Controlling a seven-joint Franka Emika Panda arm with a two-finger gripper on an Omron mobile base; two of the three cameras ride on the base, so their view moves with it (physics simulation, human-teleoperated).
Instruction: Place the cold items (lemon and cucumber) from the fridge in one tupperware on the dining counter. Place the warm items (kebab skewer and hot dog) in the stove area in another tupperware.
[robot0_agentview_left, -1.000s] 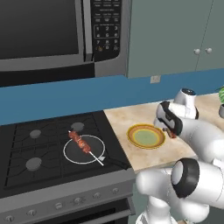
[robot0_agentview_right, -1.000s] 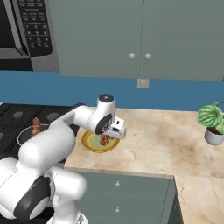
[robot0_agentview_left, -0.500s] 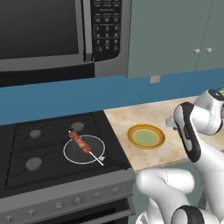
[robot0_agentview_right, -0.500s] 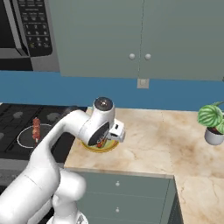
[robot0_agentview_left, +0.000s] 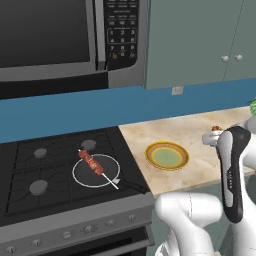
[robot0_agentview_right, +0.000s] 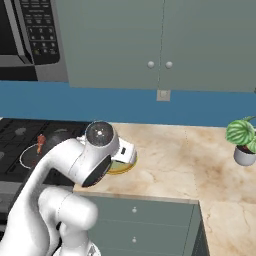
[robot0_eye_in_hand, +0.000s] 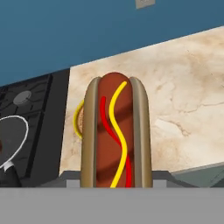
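On the desk (robot0_agentview_left: 200, 132) right of the stove, in the left base view, the yellow plate (robot0_agentview_left: 167, 155) lay empty, while the kebab skewer (robot0_agentview_left: 93, 163) rested in the pan (robot0_agentview_left: 96, 170) on the burners. The arm stood raised at the right, a bit of red showing at its hand.

In the right base view the plate (robot0_agentview_right: 120, 167) sat partly behind the arm, and a plant (robot0_agentview_right: 243, 141) stood well apart.

In the hand view the fingers were wide apart around the hot dog (robot0_eye_in_hand: 116, 133), held lengthwise above the desk. It looked light and soft; a grip across the bun's sides seemed safest, gentle enough not to squash it.
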